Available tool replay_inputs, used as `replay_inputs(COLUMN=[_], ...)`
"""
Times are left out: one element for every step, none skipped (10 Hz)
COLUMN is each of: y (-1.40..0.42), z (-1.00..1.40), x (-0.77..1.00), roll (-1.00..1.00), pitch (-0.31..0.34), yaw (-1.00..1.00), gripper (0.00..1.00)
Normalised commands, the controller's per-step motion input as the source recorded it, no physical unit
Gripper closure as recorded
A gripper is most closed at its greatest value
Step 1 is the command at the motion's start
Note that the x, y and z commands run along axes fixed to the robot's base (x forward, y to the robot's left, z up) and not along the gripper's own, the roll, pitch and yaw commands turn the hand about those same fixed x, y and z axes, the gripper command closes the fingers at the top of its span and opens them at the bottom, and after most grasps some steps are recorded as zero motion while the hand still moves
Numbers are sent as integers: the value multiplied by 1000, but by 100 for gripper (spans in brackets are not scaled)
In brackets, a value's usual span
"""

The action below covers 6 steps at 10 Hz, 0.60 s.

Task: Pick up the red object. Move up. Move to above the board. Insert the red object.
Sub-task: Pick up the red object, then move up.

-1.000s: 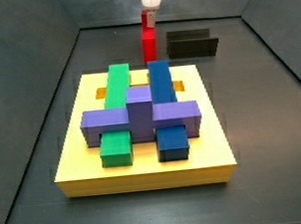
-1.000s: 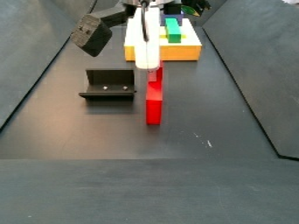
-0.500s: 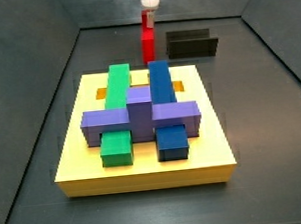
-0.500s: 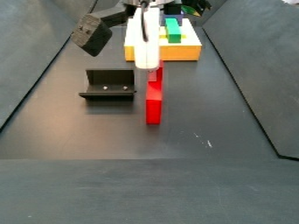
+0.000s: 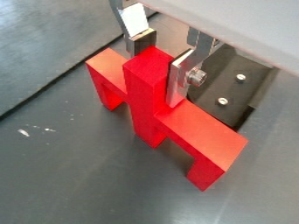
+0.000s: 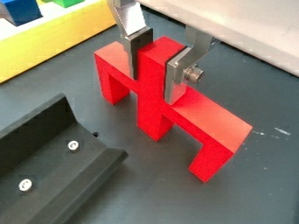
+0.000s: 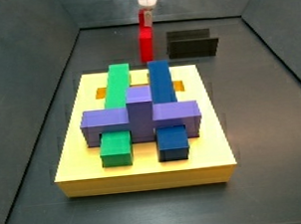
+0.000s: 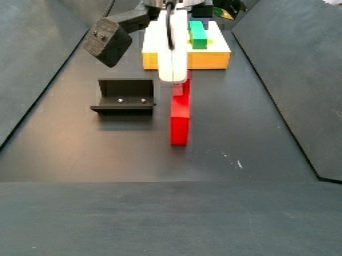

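The pincer (image 5: 162, 59) grips the red object (image 5: 158, 109) by its upright centre stub, silver fingers (image 6: 176, 74) pressed on both faces. Against half a second ago, the red object looks no higher in a side view (image 8: 178, 118), and its lower end seems near the floor. Beside the pincer stands the fixture (image 8: 123, 98). Both wrist views show the clamped stub; the board (image 7: 145, 165), well apart, shows whole only in a side view.

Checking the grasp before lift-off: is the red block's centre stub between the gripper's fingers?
Yes, the gripper has its silver fingers either side of the red block's upright stub.
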Motion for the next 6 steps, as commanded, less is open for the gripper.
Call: replay_inputs(y=[0, 0, 0, 51, 44, 8], z=[0, 0, 833, 854, 653, 248], x=[0, 0, 0, -20, -67, -11], roll=[0, 0, 0, 3, 12, 31], pitch=[0, 0, 0, 0, 29, 10], yaw=[0, 0, 0, 17, 12, 8], gripper=[100, 100, 100, 100, 100, 100])
